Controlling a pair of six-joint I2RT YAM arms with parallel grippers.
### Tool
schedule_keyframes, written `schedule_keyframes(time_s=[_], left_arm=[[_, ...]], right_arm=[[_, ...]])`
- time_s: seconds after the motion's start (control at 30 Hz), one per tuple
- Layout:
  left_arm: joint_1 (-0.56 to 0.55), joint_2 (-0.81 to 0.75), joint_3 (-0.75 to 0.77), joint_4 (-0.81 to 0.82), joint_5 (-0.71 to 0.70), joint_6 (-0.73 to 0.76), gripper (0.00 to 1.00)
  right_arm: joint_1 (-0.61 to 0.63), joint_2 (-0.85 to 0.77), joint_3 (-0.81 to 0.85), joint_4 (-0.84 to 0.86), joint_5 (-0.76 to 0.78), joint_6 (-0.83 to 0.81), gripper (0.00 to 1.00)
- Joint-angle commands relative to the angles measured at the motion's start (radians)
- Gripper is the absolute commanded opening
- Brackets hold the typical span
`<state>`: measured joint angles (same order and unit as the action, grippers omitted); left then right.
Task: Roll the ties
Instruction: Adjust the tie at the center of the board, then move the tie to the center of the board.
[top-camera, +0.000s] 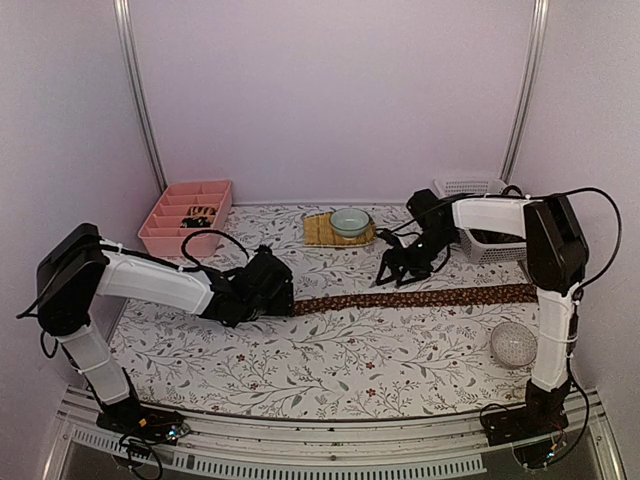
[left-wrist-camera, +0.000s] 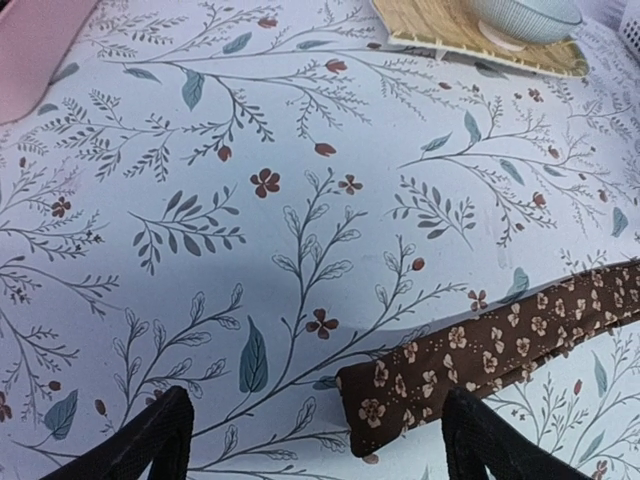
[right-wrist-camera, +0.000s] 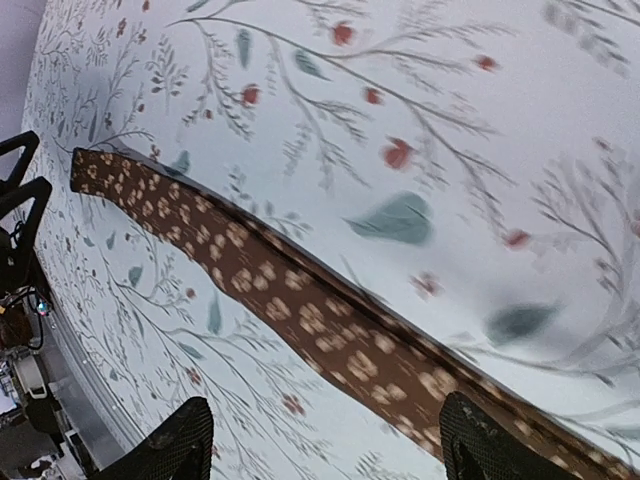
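Tie rolling appears to be at its opening step: the tie (top-camera: 410, 298), brown with small pale flowers, is laid out flat and unrolled across the middle of the tabletop (top-camera: 330, 360), running from left to right. Its left end is seen in the left wrist view resting on the cloth between the fingers of the left gripper (left-wrist-camera: 315, 400), nearer the right-hand finger. That gripper is spread wide and nothing is clamped in it. The right gripper (top-camera: 395, 270) is held over the tie's middle stretch, just to the far side of it; its jaws are also apart and empty, and it is clear of the fabric. Small dark items, possibly finished rolls, are seen in the pink tray (top-camera: 160, 232) at the far left. For the next move, it is judged that the right gripper must go to the strip's right end and grip it, while the left end stays flat.
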<state>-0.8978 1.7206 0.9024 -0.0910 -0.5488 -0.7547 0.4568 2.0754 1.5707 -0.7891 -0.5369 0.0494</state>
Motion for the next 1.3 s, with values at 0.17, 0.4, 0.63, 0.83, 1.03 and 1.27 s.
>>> schedule_keyframes(time_s=[0.17, 0.4, 0.63, 0.83, 1.03, 1.27], left_arm=[[0.015, -0.030, 0.001, 0.068, 0.014, 0.077, 0.88], [0.015, -0.032, 0.007, 0.082, 0.019, 0.091, 0.89], [0.016, -0.053, -0.004, 0.074, 0.006, 0.083, 0.89], [0.023, -0.078, -0.015, 0.062, -0.006, 0.090, 0.89], [0.039, -0.094, -0.026, 0.065, -0.010, 0.100, 0.89], [0.055, -0.107, -0.042, 0.070, -0.005, 0.106, 0.90]], right_arm=[[-0.286, -0.444, -0.254, -0.081, 0.173, -0.211, 0.78], [-0.453, -0.426, -0.342, -0.031, 0.217, -0.245, 0.78], [-0.490, -0.350, -0.399, 0.030, 0.247, -0.261, 0.78], [-0.536, -0.291, -0.444, 0.079, 0.289, -0.269, 0.78], [-0.589, -0.231, -0.477, 0.127, 0.341, -0.292, 0.78], [-0.635, -0.235, -0.536, 0.149, 0.403, -0.330, 0.78]])
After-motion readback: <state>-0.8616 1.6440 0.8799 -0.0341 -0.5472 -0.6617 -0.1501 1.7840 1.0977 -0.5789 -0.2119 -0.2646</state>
